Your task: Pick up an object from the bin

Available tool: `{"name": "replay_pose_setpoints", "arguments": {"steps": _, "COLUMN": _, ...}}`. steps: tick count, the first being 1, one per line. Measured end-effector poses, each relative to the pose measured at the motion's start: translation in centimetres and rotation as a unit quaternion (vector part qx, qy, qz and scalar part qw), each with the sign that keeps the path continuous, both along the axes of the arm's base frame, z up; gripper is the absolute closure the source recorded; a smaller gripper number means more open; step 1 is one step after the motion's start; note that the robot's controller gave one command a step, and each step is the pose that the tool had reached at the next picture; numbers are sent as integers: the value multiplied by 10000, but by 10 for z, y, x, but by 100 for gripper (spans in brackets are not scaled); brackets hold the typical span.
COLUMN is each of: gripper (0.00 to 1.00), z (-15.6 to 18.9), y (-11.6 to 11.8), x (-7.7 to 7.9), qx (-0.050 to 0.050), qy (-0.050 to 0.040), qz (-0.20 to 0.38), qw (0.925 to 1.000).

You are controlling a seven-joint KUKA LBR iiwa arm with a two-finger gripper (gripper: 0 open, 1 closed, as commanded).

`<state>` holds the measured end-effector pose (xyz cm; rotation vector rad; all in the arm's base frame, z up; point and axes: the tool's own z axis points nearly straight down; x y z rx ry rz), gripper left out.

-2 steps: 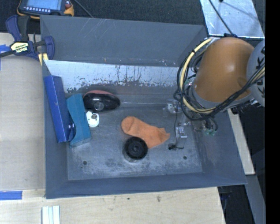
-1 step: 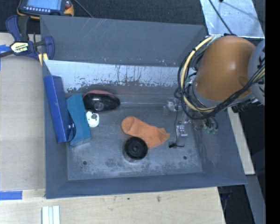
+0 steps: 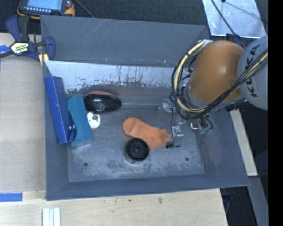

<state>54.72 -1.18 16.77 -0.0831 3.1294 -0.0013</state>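
- Showing the gripper point(image 3: 174, 139) low at the right of the grey metal bin point(image 3: 132, 171). It sits at the right-hand end of an orange sock-like fabric piece point(image 3: 141, 130) that lies across the middle of the floor.
- Gripper state: its tip meets or overlaps the fabric's right end. How wide it is open, and whether any cloth lies within it, cannot be told from this angle.
- Step in hand, as a judgement: taking hold of that end of the fabric. Soft cloth bunches, so the grip should take a full fold, not a thin edge.
- The lift should then go straight up, so that the trailing left end drapes clear of the black round disc point(image 3: 137, 149) just on the near side.
- Neighbours well apart from the gripper: a black computer mouse point(image 3: 103, 102) with a reddish top toward the far wall, and a small white item point(image 3: 93, 120) beside a teal block point(image 3: 80, 119). A dark blue flat slab point(image 3: 55, 108) leans at the left wall.
- Hard to make out: the arm's orange cover point(image 3: 217, 72) and its cables hide the far right of the floor. Whether the disc touches the fabric is uncertain, and the white item is too small to name.
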Motion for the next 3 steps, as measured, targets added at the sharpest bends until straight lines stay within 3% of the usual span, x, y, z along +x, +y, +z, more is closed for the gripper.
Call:
{"name": "replay_pose_setpoints", "arguments": {"steps": 1, "gripper": 0, "z": -56, "y": -5, "x": 1, "qx": 4, "qy": 33, "qz": -80, "qw": 10000}}
{"name": "replay_pose_setpoints", "arguments": {"steps": 2, "gripper": 100, "z": -97, "y": 6, "x": 0, "qx": 5, "qy": 35, "qz": -374, "qw": 9993}}
{"name": "replay_pose_setpoints", "arguments": {"steps": 3, "gripper": 100, "z": -97, "y": 6, "x": 0, "qx": 5, "qy": 35, "qz": -373, "qw": 9993}}
